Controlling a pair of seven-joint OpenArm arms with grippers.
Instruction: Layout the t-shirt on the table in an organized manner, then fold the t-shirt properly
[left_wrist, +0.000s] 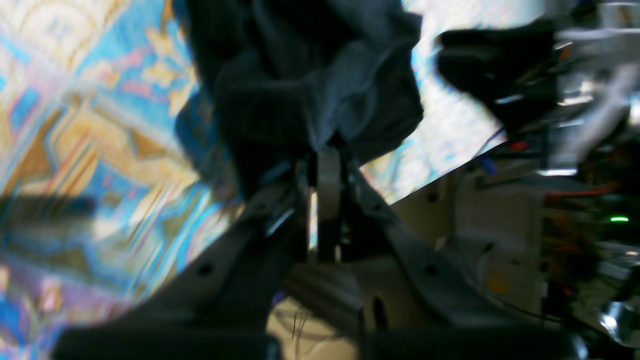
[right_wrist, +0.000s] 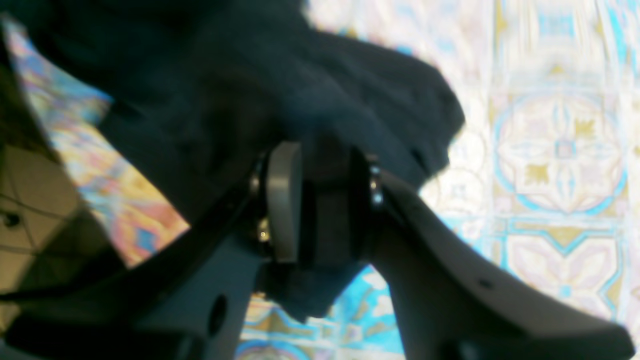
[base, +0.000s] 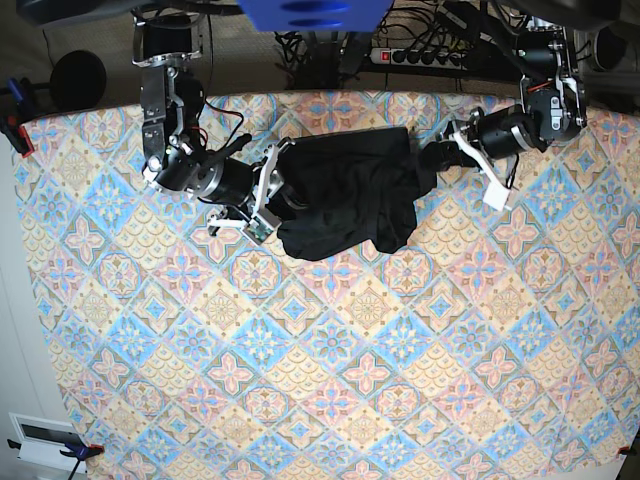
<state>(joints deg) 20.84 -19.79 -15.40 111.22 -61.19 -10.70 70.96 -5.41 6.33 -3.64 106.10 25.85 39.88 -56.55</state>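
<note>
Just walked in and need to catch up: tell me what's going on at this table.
A two-armed robot is working on a black t-shirt at the far side of the table with the tile-patterned cloth. The left gripper is shut on one edge of the shirt, and the right gripper has fabric pinched between its jaws at the opposite edge. The shirt hangs bunched and wrinkled between the two arms, not yet spread flat, and no folding has begun.
</note>
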